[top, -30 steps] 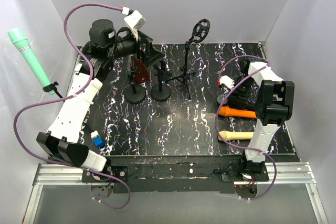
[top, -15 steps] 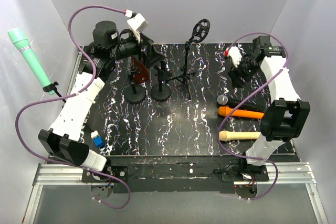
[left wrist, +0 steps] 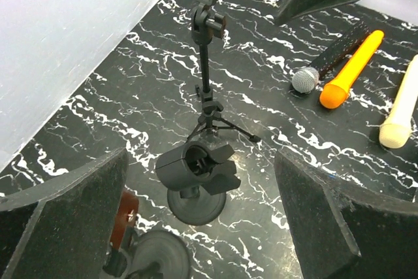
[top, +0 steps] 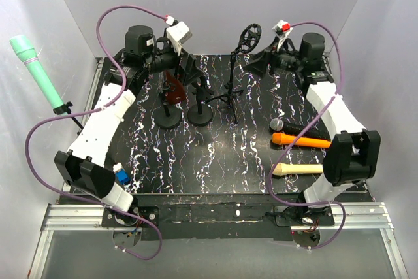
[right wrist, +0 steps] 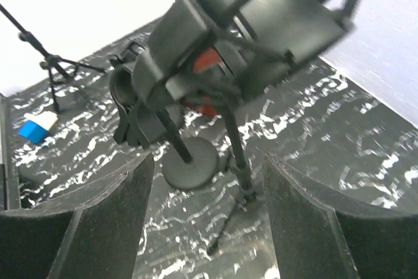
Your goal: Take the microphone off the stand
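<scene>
Where walls rise, marbled tabletop, teal microphone

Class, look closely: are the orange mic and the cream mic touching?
Apart. The top view shows a strip of table between the orange mic and the cream mic.

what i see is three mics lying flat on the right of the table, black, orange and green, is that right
Not quite: the third one is cream, not green. The top external view shows the black microphone, the orange microphone and the cream microphone lying flat on the right of the table.
</scene>
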